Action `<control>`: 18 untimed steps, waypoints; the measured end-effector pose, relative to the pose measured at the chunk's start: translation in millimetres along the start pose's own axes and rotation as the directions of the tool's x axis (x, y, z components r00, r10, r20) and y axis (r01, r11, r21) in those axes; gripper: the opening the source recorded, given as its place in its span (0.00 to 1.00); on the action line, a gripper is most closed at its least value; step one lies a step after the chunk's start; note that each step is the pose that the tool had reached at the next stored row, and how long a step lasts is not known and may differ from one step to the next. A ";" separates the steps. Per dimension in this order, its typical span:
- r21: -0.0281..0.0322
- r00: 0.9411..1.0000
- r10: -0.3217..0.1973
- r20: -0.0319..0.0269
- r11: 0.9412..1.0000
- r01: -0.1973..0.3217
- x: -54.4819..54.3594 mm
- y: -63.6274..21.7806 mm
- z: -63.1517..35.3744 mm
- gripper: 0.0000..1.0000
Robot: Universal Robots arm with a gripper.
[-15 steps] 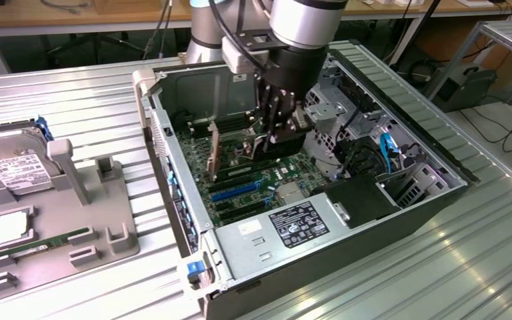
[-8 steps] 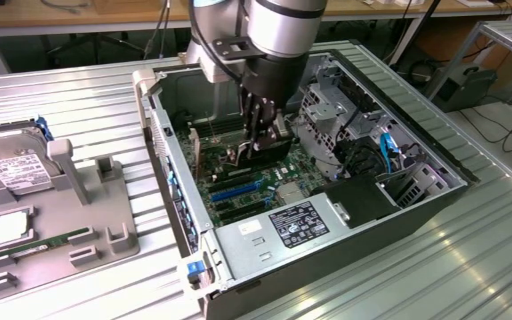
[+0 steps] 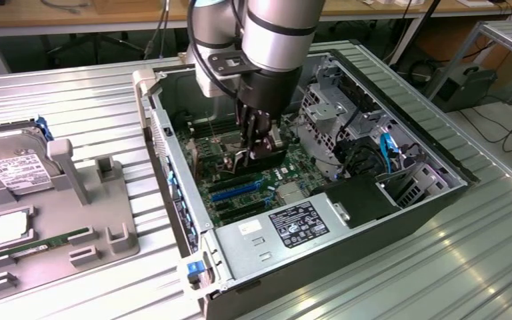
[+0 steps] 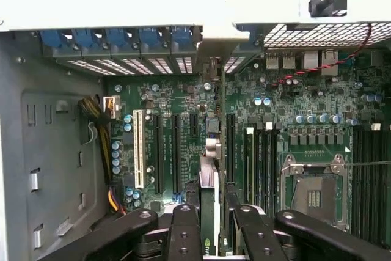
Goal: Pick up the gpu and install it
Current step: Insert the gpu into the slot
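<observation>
My gripper (image 3: pixel 259 148) reaches down into the open computer case (image 3: pixel 429 200) and is shut on the gpu (image 3: pixel 271 145), which it holds edge-on over the green motherboard (image 3: pixel 238 190). In the wrist view the gpu (image 4: pixel 209 178) is a thin upright card between my two black fingers (image 4: pixel 183 227), and my gripper (image 4: pixel 212 221) clamps it around its middle. Its far end reaches the case's rear slot wall (image 4: pixel 122 59). The card runs parallel to the black expansion slots (image 4: pixel 176 151). I cannot tell whether it touches a slot.
Inside the case are a white slot (image 4: pixel 138 148), the CPU socket (image 4: pixel 313 187), a power supply (image 3: pixel 296 223) and a drive cage (image 3: pixel 327 110). On the exterior view's left, a grey fixture (image 3: pixel 96 230) carries a hard drive (image 3: pixel 11 167) and a green memory stick (image 3: pixel 38 243).
</observation>
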State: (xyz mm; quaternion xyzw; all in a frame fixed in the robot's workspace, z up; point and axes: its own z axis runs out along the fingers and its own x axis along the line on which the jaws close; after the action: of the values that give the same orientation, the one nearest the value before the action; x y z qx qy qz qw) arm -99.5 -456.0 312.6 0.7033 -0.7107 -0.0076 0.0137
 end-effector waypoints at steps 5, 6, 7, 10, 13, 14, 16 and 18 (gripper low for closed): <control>0.003 1.000 -0.005 0.003 1.000 0.005 0.1 0.4 6.9 0.26; 0.004 1.000 -0.007 0.004 1.000 0.007 0.3 0.6 9.5 0.26; 0.005 1.000 -0.009 0.004 1.000 0.009 0.3 0.9 11.4 0.26; 0.009 1.000 -0.016 0.005 1.000 0.016 0.3 1.9 16.0 0.26; 0.012 1.000 -0.023 0.007 1.000 0.023 0.3 2.9 19.8 0.26; 0.012 1.000 -0.026 0.007 1.000 0.026 0.3 3.3 20.7 0.26; 0.016 0.999 -0.040 0.007 0.999 0.040 0.3 4.7 24.1 0.26; 0.019 0.999 -0.048 0.008 0.999 0.047 0.3 5.4 26.4 0.26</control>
State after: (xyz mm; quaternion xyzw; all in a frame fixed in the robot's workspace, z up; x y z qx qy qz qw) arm -105.8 -456.5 286.4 0.7201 -0.6939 -0.0040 0.0040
